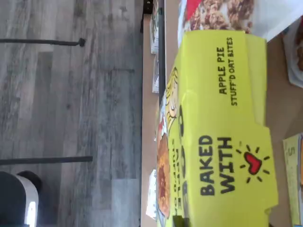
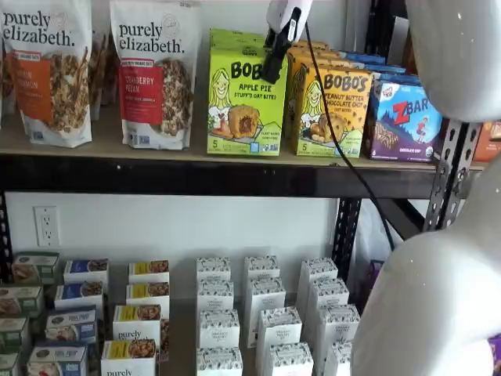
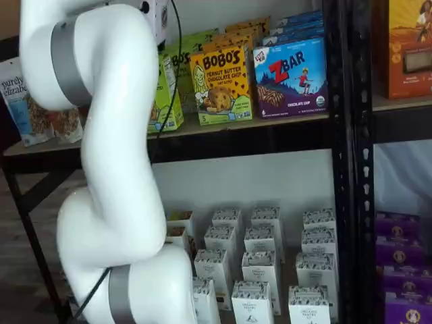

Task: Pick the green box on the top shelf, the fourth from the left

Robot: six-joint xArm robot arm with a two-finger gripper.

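The top shelf [image 2: 117, 153] carries the green box [image 2: 245, 102], standing upright between a granola bag and an orange carton. It is probably light, stiff, crushable cardboard; grip its upper side panels. The gripper [image 2: 272, 70] appears closed on the top of the green box.

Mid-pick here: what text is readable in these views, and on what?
"BOBO'S", "APPLE PIE STUFF'D OAT BITES": green box
"BAKED WITH": its top, wrist view
"BOBO'S", "PEANUT BUTTER CHOCOLATE CHIP": yellow-orange box
"ZBAR": blue box
"purely elizabeth.": granola bags
Small white cartons: too small to read
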